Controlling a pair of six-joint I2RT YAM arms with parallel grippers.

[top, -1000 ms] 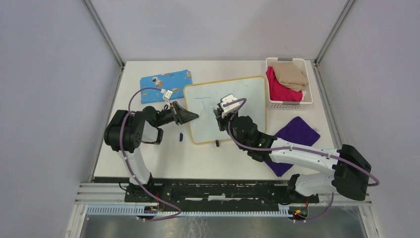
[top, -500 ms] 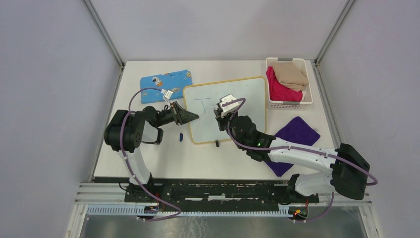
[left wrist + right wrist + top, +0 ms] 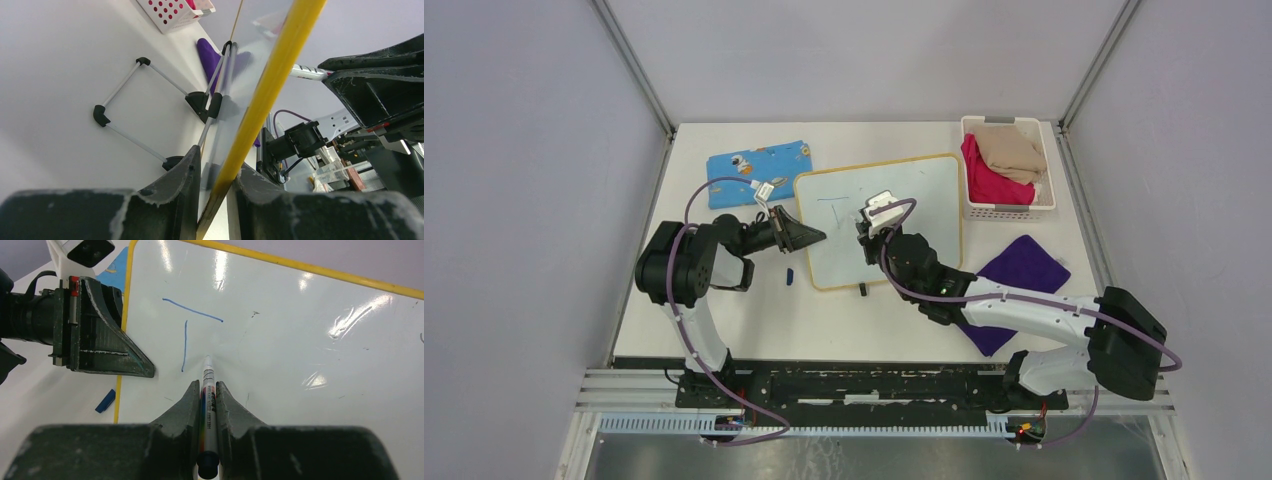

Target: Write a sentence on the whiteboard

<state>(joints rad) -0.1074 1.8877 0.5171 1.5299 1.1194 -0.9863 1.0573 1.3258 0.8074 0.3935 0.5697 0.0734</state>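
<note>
Black fingers of the right gripper point(image 3: 207, 390) were pinched narrow on a marker point(image 3: 208, 371), its tip pointing at the whiteboard point(image 3: 300, 340) just right of the foot of a blue upright stroke. Whether the tip touched the surface could not be told. Of the sentence point(image 3: 186, 342), only that stroke and a slanted bar above it showed, a bare "T".

At the board's left edge, the left gripper point(image 3: 216, 170) was closed narrowly on the yellow rim point(image 3: 280, 65), with the rim caught between its two fingers and the board tilted up off the table point(image 3: 724, 300). A small blue cap point(image 3: 790, 275) lay on the table just beside that edge.

Most of the writing seemed undone. The likeliest trouble, judging from this hold, was the board shifting under the pen: the clamp took only a thin strip of rim, so a firm stroke could pivot or slip the board and skew the letters. Too light a press would leave gaps in the line; too hard might push the marker back through the fingers.
</note>
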